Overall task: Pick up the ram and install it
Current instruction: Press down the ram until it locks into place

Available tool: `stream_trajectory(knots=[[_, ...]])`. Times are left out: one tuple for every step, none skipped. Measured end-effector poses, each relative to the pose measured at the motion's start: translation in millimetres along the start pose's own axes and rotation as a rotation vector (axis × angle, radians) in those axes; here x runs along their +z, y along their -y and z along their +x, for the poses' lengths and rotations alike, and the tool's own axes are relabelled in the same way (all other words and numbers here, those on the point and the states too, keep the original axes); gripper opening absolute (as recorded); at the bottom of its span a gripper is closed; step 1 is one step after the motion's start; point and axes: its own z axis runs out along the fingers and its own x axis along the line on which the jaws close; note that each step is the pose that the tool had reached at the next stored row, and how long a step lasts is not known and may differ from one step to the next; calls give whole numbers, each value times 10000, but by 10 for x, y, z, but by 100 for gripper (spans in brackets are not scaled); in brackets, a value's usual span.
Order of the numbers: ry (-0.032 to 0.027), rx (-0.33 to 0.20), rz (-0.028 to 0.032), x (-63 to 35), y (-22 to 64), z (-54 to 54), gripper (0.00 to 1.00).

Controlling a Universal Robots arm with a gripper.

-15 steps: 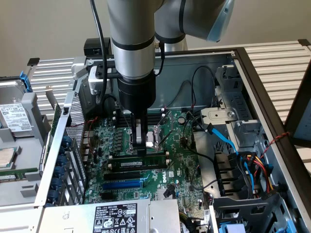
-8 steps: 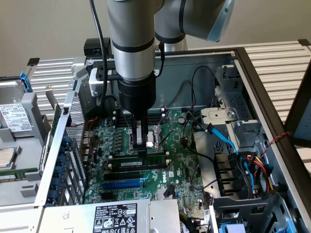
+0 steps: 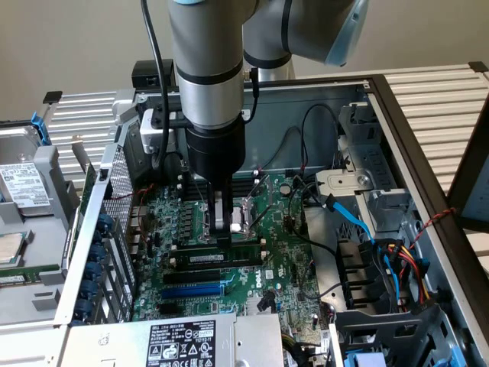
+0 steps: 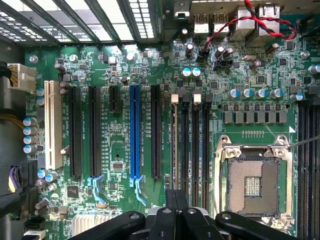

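The ram (image 3: 218, 258) is a green stick with a white label. It stands on edge in the memory slot farthest from the CPU socket. In the wrist view it shows as a thin brownish-green edge (image 4: 174, 145) beside three empty black memory slots (image 4: 195, 145). My gripper (image 3: 221, 235) hangs straight down over the stick, its two fingers shut together with nothing between them. The wrist view has the shut fingertips (image 4: 175, 199) right over one end of the ram; whether they touch it I cannot tell.
The open CPU socket (image 4: 252, 185) lies just beyond the memory slots. A blue expansion slot (image 4: 135, 135) and black slots lie on the other side. Blue and red cables (image 3: 382, 256) and drive bays crowd the exterior view's right. A hard drive (image 3: 27, 191) sits outside the case.
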Motion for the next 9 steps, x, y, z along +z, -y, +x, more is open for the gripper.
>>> stream_trajectory(knots=[[-2, 0, -1, 1, 0, 0, 11], [0, 0, 0, 6, 0, 0, 11], [0, 0, 0, 17, 0, 0, 11], [0, 0, 1, 29, -1, -1, 11], [1, 0, 1, 35, -1, -1, 11], [-2, 0, -1, 36, -1, -1, 11], [-4, 0, -3, 35, -1, 0, 11], [-3, 1, -2, 37, -1, -1, 11], [0, 1, 0, 40, -1, -1, 11]])
